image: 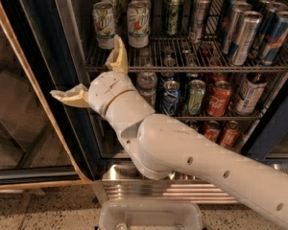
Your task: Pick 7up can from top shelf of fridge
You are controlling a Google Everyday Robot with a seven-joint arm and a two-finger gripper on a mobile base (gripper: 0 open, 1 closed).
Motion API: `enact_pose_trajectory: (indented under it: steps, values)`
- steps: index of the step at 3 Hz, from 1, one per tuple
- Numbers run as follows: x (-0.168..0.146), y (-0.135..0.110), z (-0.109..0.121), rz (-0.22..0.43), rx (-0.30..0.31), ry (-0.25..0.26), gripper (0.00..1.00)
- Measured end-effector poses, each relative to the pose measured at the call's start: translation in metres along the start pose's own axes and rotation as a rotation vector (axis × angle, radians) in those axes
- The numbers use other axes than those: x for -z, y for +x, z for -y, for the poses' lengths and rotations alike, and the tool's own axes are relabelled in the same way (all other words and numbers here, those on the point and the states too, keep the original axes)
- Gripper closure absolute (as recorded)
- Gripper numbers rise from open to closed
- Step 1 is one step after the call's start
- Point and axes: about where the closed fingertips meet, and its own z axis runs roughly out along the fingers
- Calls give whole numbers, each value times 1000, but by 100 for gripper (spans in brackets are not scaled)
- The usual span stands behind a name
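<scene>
The 7up can point(104, 25), a smooth thin-walled cylinder with a silver lid, stands at the front left corner of the top shelf point(206, 68) of the fridge point(115, 188); the gripper point(86, 67) sits below and just left of that corner, its tan wedge-shaped fingers point(117, 56) spread wide and holding nothing; one finger crosses the shelf's wire front edge, so rising from here could snag the chrome wire or nudge the near-identical orange-patched can point(138, 24) beside it; the other points out over the dark left frame and might strike it.
</scene>
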Motion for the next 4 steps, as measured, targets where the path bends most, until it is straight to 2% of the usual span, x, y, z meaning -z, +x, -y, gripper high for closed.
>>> enact_pose_trajectory:
  steps: [1,2,3,4]
  values:
    - [7,-6,-2,0,-1,41,0]
    - [26,-22,-4,-13,24,119,0]
    - [43,-36,-2,-22,56,175,0]
    - [54,-38,9,-21,58,227,0]
